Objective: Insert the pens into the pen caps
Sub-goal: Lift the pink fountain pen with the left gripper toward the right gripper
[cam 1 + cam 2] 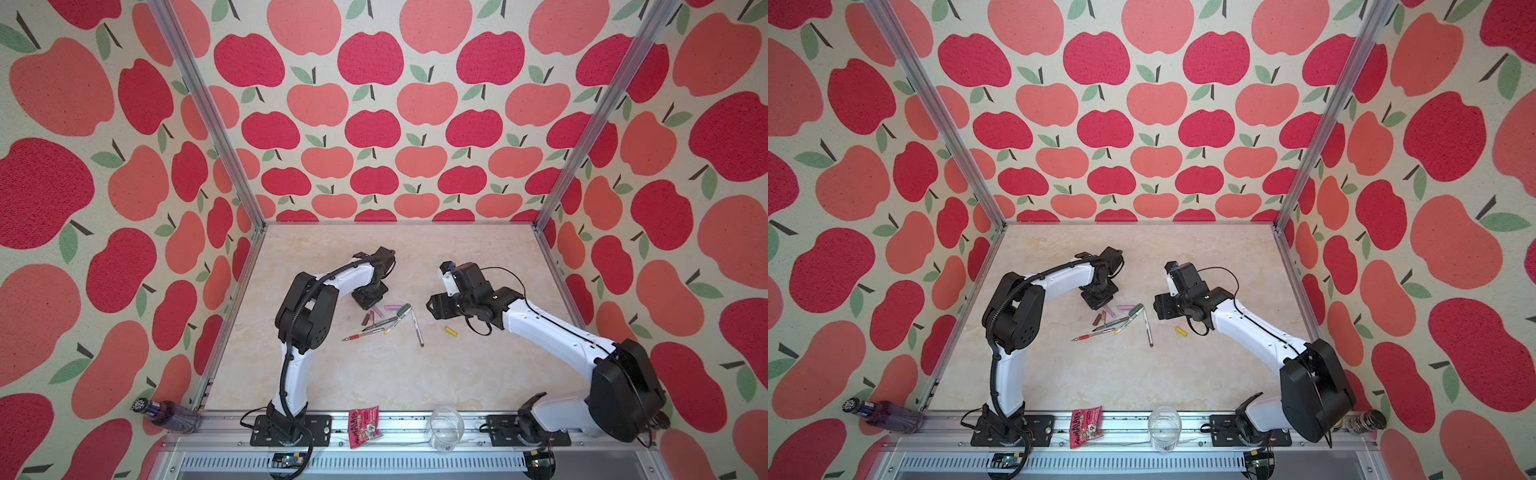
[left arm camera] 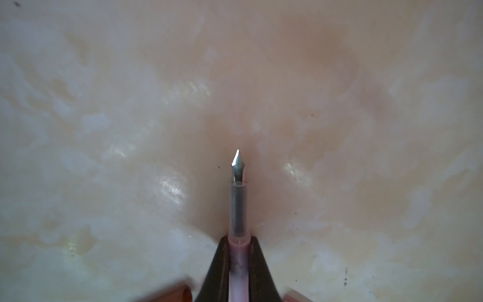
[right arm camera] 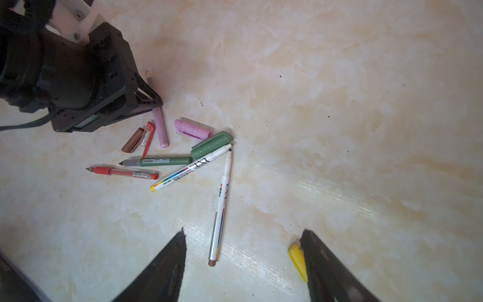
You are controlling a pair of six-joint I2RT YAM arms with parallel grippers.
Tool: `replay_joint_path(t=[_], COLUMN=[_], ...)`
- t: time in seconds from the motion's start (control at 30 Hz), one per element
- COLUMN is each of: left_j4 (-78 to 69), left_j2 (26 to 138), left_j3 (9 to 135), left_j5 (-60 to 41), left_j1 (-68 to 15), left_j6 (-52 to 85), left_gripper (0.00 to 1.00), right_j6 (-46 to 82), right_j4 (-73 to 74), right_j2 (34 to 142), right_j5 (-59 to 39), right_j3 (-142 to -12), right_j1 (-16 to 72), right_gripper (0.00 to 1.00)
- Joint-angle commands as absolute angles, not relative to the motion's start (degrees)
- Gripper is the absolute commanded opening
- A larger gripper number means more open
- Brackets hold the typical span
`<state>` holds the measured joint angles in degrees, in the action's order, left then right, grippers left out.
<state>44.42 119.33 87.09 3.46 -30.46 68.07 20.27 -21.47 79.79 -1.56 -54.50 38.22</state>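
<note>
Left fingers [image 2: 223, 261] were found clamped on the lilac-pink pen [image 2: 238, 209], nib protruding, just left of centre in both top views. Brown cap [image 3: 132, 140] and red cap [image 3: 147, 136] were noted beside them. Red pen [image 3: 122, 172], green pen [image 3: 162, 161], lilac cap [image 3: 193, 128], green cap [image 3: 211, 145], yellow-ended pen [image 3: 188, 170] and brown-ended pen [image 3: 222, 204] were recorded clustered mid-frame on the desk [image 3: 339, 104]. Yellow cap [image 1: 451, 331] was seen lower right of the cluster. Right fingers [image 3: 170, 261] were held wide apart, empty.
</note>
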Motion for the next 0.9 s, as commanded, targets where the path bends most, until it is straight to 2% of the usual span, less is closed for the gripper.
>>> replay_joint_path(t=[0.0,0.23,0.47,0.7,0.87], left_j4=[36.5,25.8,15.9,1.8,-5.4], left_j2=[116.3,108.6,101.0,94.2,91.9], left_j3=[84.9,83.2,78.4,70.0,66.8], left_j5=[1.5,-7.1,-24.7,-38.9,-44.3], left_j1=[-28.8,-26.6,-25.8,-26.4,-28.9], left_j6=[64.4,47.7,31.6,26.6,26.0], left_gripper=[0.07,0.05,0.00,0.00,0.00], right_j6=[21.6,22.4,24.8,31.1,35.1], right_j4=[-22.9,-23.2,-22.5,-17.5,-13.2], right_j2=[78.0,76.5,72.1,67.7,68.3], right_j5=[-2.2,-5.3,-15.6,-25.7,-30.3], right_j3=[-54.2,-55.6,-60.1,-63.9,-64.9], right_j1=[38.0,37.2,31.8,25.3,24.6], right_gripper=[0.72,0.73,0.74,0.75,0.75])
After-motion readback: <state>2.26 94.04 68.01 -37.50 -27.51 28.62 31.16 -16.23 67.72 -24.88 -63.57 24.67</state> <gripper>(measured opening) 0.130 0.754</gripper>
